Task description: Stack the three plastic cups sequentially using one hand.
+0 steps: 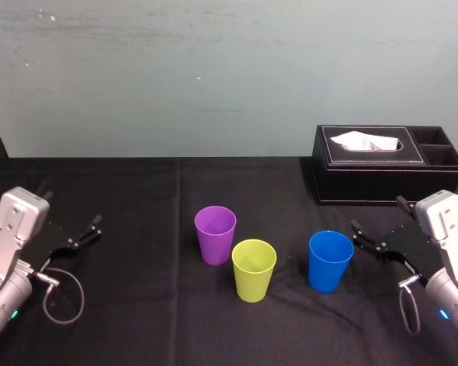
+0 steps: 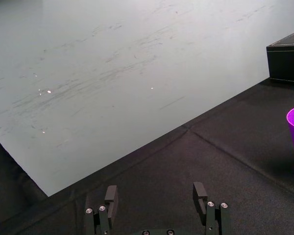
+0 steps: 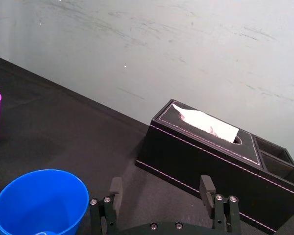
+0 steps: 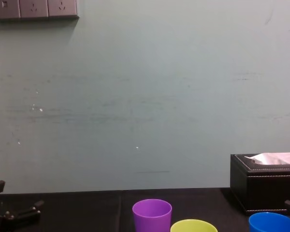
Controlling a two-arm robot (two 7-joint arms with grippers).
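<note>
**Operator:** Which of my arms was nearer a cup?

**Spotter:** Your right one. The right gripper sat just beside the blue cup, on its outer side, so the cup lay inward from the jaws, toward the table's middle. Those jaws were spread and held nothing. Your left gripper was parked well apart from the purple cup, its jaws also spread and empty.

**Operator:** And how did the cups stand?

**Spotter:** All three stood upright on the black cloth, mouths up, long axes vertical, narrow ends down. Purple stood farthest back. The yellow-green cup was just beside it and nearer the robot, and blue stood off to the right across a gap. The tissue box stood behind blue, apart from it.

**Operator:** So what did the move turn on?

**Spotter:** I'd judge a sideways reach. You had the fingers pointing past blue, toward the tissue box, but closing across blue's wall near the rim looked the natural grip.
</note>
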